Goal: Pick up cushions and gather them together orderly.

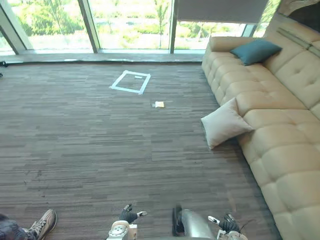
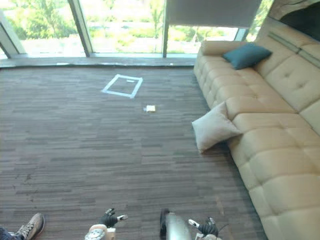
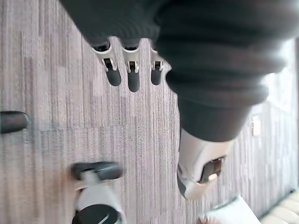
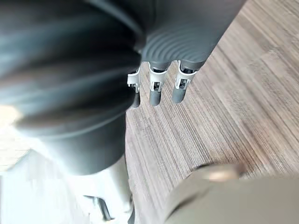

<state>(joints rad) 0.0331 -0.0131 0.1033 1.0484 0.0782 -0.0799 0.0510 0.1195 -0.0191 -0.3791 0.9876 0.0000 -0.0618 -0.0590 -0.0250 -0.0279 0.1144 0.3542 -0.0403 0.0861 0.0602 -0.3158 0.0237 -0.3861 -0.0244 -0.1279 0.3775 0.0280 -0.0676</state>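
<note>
The brown carpet floor (image 1: 90,140) is holding a big tan leather sofa (image 1: 280,125). A cream square cushion (image 1: 225,122) is leaning on the sofa's front, and a teal cloth cushion (image 1: 256,51) is lying on its far seat. The left hand (image 1: 127,215) and right hand (image 1: 227,223) are hanging low, fingers (image 3: 133,79) straight, holding nothing.

The floor (image 1: 75,140) is a matt, rough-woven covering with a fine streaked grain. The sofa (image 1: 280,150) is tan and tufted, smooth and leather-like, with a faint sheen. The beige cushion (image 1: 225,123) and the teal cushion (image 1: 256,51) are matt cloth. The white tape square (image 1: 145,84) on the floor is flat and matt. The left hand (image 3: 131,28) and right hand (image 4: 173,42) carry dark, ribbed, matt covers; their fingers (image 3: 133,74) are silver with dull dark tips.
</note>
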